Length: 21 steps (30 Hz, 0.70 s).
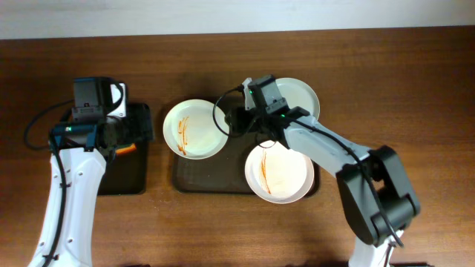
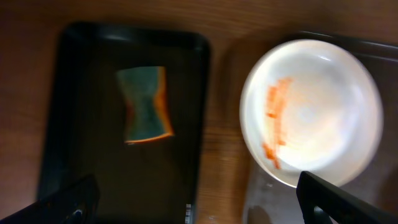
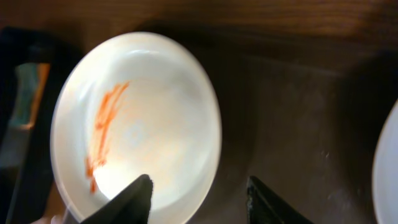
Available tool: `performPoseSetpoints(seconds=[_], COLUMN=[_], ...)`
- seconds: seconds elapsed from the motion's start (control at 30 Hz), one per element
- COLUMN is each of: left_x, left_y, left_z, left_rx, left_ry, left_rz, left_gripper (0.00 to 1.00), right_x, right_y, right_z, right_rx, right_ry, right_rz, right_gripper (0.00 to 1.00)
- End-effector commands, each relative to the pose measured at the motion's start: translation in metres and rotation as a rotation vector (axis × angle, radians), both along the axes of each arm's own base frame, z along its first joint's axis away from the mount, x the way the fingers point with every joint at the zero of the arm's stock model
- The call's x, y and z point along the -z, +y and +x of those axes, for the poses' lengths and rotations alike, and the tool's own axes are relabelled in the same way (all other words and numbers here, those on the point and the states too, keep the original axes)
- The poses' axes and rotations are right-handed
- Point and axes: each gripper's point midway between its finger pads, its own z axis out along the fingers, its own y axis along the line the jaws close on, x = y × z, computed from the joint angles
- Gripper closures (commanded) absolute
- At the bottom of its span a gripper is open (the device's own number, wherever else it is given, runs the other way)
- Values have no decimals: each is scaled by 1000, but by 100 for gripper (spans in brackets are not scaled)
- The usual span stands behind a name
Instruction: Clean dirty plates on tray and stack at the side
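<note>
Right gripper (image 3: 199, 182) sits part-open astride the rim of the sauce-streaked round white plate (image 3: 149, 118) at the left end of the dark brown textured tray (image 3: 292, 124); seat deeper, pinch squarely, lift level.

Wooden table (image 1: 371, 59) — brown tray (image 1: 208, 175) and black tray (image 1: 128, 175) lie on it.

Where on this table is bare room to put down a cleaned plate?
Bare brown wooden table lies right of the large dark brown tray, past the white plates, and at the near edge between both arms. The tray's front-left corner is bare. Its middle is crowded: the right hand hangs at the rim of a streaked white plate.
</note>
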Motion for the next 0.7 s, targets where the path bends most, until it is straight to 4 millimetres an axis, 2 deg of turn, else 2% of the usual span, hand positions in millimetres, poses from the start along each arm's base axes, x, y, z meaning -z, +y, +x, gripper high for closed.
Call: performPoseSetpoints(seconds=[0.0,0.13,0.2,0.3,0.53,0.67], left_x=[-3,13,21,42,63,75], left_y=[44,60,62,62,64,65], left_z=[1,4,7,11,16,16], left_rx=[-165,-205,-207,-206,-207,-190], left_ry=[-6,30,46,99,144,177], left_rz=[46,28,29,24,27,31], left_gripper=[0,0,0,0,0,0], right_x=[13,28,35,50,64,54], right_y=[8,14,19,23,11,-5], right_z=[11,4,0,-9,-24,-21], right_rx=[66,59,75,89,156,189], right_ry=[-6,3,23,60,174,220], right_rz=[-41,-75,-81,-101,-134,-185], right_gripper=[54,59,60,67,96,96])
